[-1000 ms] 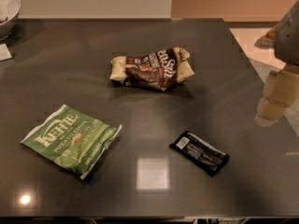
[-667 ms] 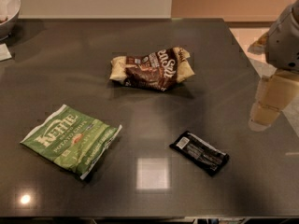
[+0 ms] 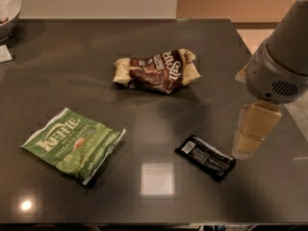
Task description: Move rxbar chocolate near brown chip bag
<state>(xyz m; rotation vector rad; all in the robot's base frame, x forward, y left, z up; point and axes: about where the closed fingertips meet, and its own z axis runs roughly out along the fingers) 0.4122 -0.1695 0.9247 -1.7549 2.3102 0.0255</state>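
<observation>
The rxbar chocolate (image 3: 205, 157) is a small flat black wrapper with a white label patch at its left end, lying on the dark table (image 3: 72, 71) at the front right. The brown chip bag (image 3: 158, 70) is wrinkly dark brown with cream ends and white lettering, lying at the table's middle back. My gripper (image 3: 250, 139) hangs from the arm at the right, pointing down, just right of the bar and slightly above the table. It holds nothing that I can see.
A flat green Kettle chips bag (image 3: 72, 142) lies at the front left. A white bowl (image 3: 7, 11) stands at the far left corner, with a white paper scrap (image 3: 4, 54) beside it. The table's right edge runs close behind the arm.
The arm has moved in from the right edge, leftward and down toward the bar. The packets have not moved.
</observation>
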